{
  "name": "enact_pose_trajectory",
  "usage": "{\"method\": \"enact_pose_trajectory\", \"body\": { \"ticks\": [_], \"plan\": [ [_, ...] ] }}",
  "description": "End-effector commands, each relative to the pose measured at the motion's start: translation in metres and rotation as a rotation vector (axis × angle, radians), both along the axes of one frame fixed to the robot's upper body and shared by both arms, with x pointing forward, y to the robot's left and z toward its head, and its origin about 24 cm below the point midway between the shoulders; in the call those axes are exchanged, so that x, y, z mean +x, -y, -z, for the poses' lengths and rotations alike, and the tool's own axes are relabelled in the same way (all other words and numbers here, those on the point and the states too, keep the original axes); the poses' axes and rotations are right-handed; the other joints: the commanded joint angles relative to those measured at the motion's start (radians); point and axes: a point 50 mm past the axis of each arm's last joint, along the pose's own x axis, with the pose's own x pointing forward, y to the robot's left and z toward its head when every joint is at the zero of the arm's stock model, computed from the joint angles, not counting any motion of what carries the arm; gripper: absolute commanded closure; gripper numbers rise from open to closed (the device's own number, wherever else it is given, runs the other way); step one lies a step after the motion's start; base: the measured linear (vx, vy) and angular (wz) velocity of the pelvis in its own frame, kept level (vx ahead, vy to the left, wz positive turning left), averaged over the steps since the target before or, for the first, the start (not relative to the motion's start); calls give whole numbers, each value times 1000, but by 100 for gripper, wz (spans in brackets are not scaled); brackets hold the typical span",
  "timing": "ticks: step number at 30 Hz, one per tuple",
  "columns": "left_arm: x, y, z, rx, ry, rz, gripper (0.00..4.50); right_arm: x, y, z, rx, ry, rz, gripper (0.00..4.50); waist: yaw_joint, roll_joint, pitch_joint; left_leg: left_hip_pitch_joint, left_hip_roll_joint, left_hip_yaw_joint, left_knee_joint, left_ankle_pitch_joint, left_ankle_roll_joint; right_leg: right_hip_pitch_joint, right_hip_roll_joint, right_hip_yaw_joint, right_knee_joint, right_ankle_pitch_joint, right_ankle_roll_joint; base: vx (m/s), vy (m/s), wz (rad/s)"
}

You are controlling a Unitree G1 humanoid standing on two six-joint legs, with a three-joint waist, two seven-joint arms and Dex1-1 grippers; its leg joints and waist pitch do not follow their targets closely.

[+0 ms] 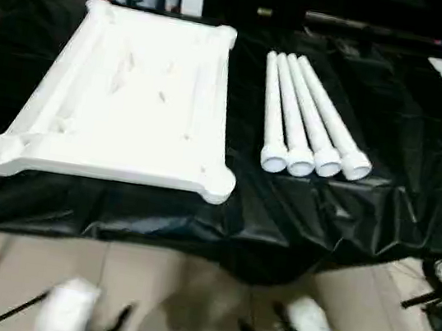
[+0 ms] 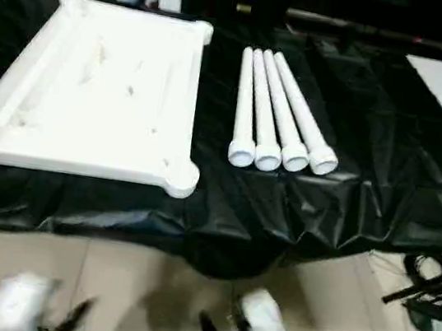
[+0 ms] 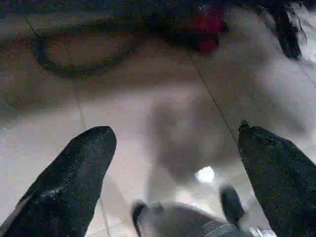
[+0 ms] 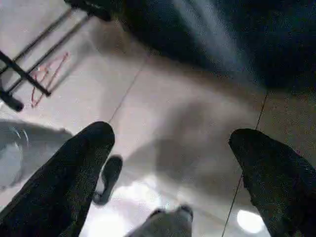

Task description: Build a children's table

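Left tool (image 3: 173, 163): two black fingers spread wide, nothing between them, held low in front of the bench over the pale tiled floor (image 3: 123, 113). Right tool (image 4: 173, 163): the same, wide apart and empty, over the same floor. Both silver forearms sit at the near edge of the head views, short of the bench.

White plastic rectangular tabletop (image 1: 132, 94): lies underside up on the bench's black plastic sheet (image 1: 378, 114), robot's left side, round sockets at its corners, long axis running away from the robot.

Four long white tapered tube legs (image 1: 307, 116): lying side by side and touching, to the right of the tabletop and apart from it, wider collared ends toward the robot, long axes running away and slightly leftward.
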Motion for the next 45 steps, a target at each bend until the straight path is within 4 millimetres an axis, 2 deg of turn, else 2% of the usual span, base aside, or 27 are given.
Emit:
{"method": "enact_pose_trajectory", "body": {
  "ticks": [1,2,3,4,5,8,9,12,14,15,16,17,18,20,24,29,30,32,33,34,35,39,40,42,43,44,45],
  "plan": [
    [5,-3,-25,-10,95,-40,1,6,8,-24,28,57,8,10,1,9,-19,12,72,-35,-90,-324,21,8,-66,51,-83,-160,-109,0,0,0],
    [7,-4,-35,-8,131,-49,1,8,10,-33,53,70,5,10,2,6,-34,19,68,-33,-82,-301,26,15,-60,46,-73,-97,-115,0,0,0],
    [7,-4,-35,-8,131,-49,1,8,10,-33,53,70,5,10,4,9,-32,19,68,-34,-83,-287,26,13,-61,46,-72,-75,-116,0,0,0],
    [12,-6,-48,-9,178,-66,1,9,11,-46,90,88,-6,10,4,6,-42,19,62,-31,-75,-248,32,19,-57,44,-65,-14,-118,0,0,0],
    [17,-8,-59,7,223,-72,1,10,12,-55,117,104,-16,10,7,-1,-44,19,62,-31,-72,-227,37,22,-57,43,-63,20,-116,0,0,0],
    [31,-12,-88,35,346,-118,1,13,14,-76,173,140,-10,10,16,-1,-49,21,56,-32,-66,-176,45,28,-57,38,-54,110,-106,0,0,0],
    [39,-11,-98,42,392,-125,1,18,16,-82,207,164,22,10,21,-1,-48,22,55,-34,-67,-188,41,26,-59,36,-56,80,-103,0,0,0],
    [48,-12,-105,40,422,-156,1,28,20,-88,222,209,88,10,19,1,-48,24,54,-36,-71,-229,7,23,-58,35,-60,-33,-104,0,0,0],
    [51,-13,-107,29,428,-173,1,31,20,-90,238,219,110,10,19,2,-52,26,53,-38,-70,-235,-6,23,-58,35,-60,-55,-100,0,0,0],
    [53,-14,-107,32,441,-190,1,33,20,-90,257,222,127,10,19,15,-55,27,52,-41,-70,-231,-16,24,-59,35,-57,-47,-99,0,0,0],
    [53,-14,-107,35,443,-189,1,34,20,-91,256,229,134,10,17,10,-56,27,53,-40,-67,-226,-21,24,-57,34,-57,-26,-98,0,0,0],
    [63,-15,-111,27,465,-193,1,48,23,-97,240,283,217,10,20,39,-57,30,51,-43,-70,-225,-33,21,-57,34,-54,-15,-100,0,0,0],
    [67,-15,-113,9,475,-200,1,54,24,-99,230,298,255,10,12,23,-57,27,45,-42,-69,-242,-52,21,-51,30,-54,-33,-103,0,0,0],
    [75,-15,-120,11,499,-200,1,60,25,-105,236,312,291,10,14,30,-58,31,44,-41,-66,-251,-60,19,-52,32,-55,-52,-95,-25,7,0],
    [106,-14,-133,58,555,-190,1,86,31,-120,207,378,453,10,13,28,-67,33,33,-39,-59,-256,-69,13,-51,35,-58,-128,-59,-13,-4,0],
    [123,-13,-137,35,580,-180,1,105,23,-123,206,351,496,10,3,31,-76,23,29,-38,-51,-195,-72,21,-51,35,-48,-82,-70,-22,-7,0],
    [130,-6,-134,-9,573,-173,1,112,20,-117,180,317,500,10,1,19,-79,16,30,-39,-50,-167,-69,28,-52,35,-44,-61,-72,0,0,0],
    [136,5,-132,-39,587,-154,1,114,18,-114,153,329,473,10,3,29,-84,23,31,-36,-46,-156,-67,23,-53,34,-42,-32,-85,0,0,0],
    [139,11,-132,-46,584,-148,1,116,18,-114,136,345,469,10,6,31,-87,18,33,-36,-44,-129,-64,27,-53,33,-38,28,-96,0,0,0],
    [142,17,-132,-29,586,-128,1,120,18,-115,111,362,473,10,9,52,-87,20,32,-38,-44,-126,-68,25,-52,33,-35,48,-101,0,0,0],
    [142,17,-132,-29,586,-128,1,120,18,-115,111,362,473,10,5,42,-87,20,33,-36,-44,-128,-66,25,-50,31,-39,61,-102,0,0,0],
    [147,31,-131,-26,557,-127,1,126,24,-116,55,400,474,10,8,40,-88,16,30,-35,-38,-106,-47,36,-51,31,-32,120,-122,0,0,0],
    [147,31,-131,-26,557,-127,1,126,24,-116,55,400,474,10,9,41,-89,16,30,-34,-38,-103,-40,37,-52,31,-32,115,-127,0,0,0],
    [149,36,-132,-20,565,-117,1,133,25,-122,60,424,494,10,3,18,-88,17,32,-30,-37,-118,-21,37,-51,32,-37,65,-131,0,0,0],
    [152,39,-133,-20,572,-104,1,136,24,-127,64,437,495,10,4,18,-84,23,34,-32,-44,-209,-25,43,-56,29,-42,-95,-123,0,0,0],
    [157,42,-132,-7,574,-78,1,141,19,-130,57,452,498,10,-3,17,-77,40,35,-29,-48,-322,-35,34,-49,25,-60,-271,-108,0,0,0],
    [157,41,-132,-2,574,-78,1,141,19,-130,57,451,500,10,-6,22,-75,49,33,-30,-50,-374,-38,32,-44,21,-67,-346,-104,0,0,0]
  ]
}}
